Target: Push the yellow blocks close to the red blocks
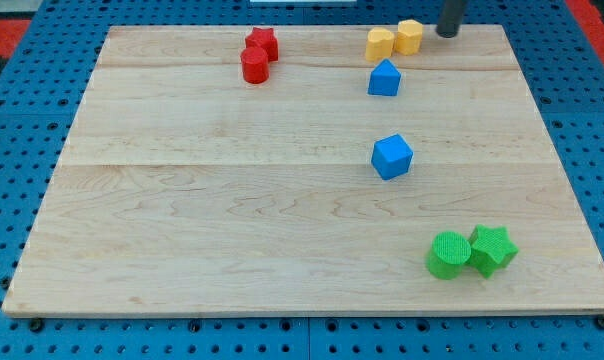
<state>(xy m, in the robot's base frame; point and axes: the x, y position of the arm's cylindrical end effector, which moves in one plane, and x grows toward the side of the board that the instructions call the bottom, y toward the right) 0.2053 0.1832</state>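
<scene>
Two yellow blocks sit touching near the board's top edge: a heart-shaped one (380,43) and a hexagonal one (410,36) to its right. Two red blocks sit touching further left near the top: a star (262,42) and a cylinder (254,66) just below it. My tip (447,33) is on the board at the top, a short gap to the right of the yellow hexagonal block, not touching it.
A blue block with a pointed top (384,78) lies just below the yellow blocks. A blue cube (392,156) sits mid-board. A green cylinder (447,255) and a green star (492,249) sit at the bottom right. The wooden board (182,200) rests on a blue pegboard.
</scene>
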